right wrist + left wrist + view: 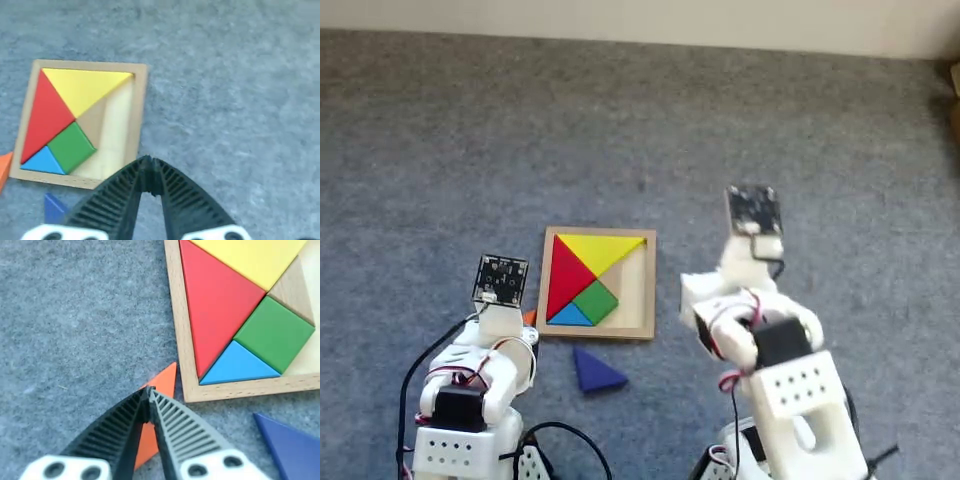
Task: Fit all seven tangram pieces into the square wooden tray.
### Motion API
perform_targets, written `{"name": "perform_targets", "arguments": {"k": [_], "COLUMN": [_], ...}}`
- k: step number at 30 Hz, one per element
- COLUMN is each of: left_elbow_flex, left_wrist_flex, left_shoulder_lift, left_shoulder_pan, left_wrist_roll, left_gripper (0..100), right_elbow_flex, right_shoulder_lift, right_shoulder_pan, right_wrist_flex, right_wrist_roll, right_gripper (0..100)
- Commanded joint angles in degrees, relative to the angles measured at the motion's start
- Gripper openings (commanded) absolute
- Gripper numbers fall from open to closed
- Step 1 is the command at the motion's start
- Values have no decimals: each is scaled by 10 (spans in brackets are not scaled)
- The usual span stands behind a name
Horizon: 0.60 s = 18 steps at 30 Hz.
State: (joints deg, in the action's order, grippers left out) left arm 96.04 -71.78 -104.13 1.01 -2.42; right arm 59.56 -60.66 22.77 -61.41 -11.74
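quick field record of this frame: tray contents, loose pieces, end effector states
surface: grey carpet
tray: partly filled, bare wood on the side toward the right arm
in tray: yellow triangle, red triangle, green square, light blue triangle
loose: dark blue triangle on the carpet near the tray; orange piece at the tray's corner
left end effector: shut, over the orange piece
right end effector: shut, over carpet beside the tray
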Motion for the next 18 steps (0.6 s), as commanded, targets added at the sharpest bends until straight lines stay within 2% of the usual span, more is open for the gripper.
{"name": "perform_targets", "arguments": {"k": [1, 10, 18], "left_elbow_flex": [12, 12, 12], "left_wrist_flex": [-3, -3, -3], "left_shoulder_lift": [0, 0, 0], "left_shoulder_pan": [0, 0, 0], "left_wrist_roll": [-5, -5, -5], "left_gripper": [9, 9, 9], "right_elbow_flex": [45, 193, 308], "right_shoulder_lift": [-79, -245, -407], "right_shoulder_pan": [-20, -24, -88], "right_wrist_flex": [-5, -5, -5], "right_wrist_roll": [9, 9, 9], "right_gripper": [6, 6, 6]}}
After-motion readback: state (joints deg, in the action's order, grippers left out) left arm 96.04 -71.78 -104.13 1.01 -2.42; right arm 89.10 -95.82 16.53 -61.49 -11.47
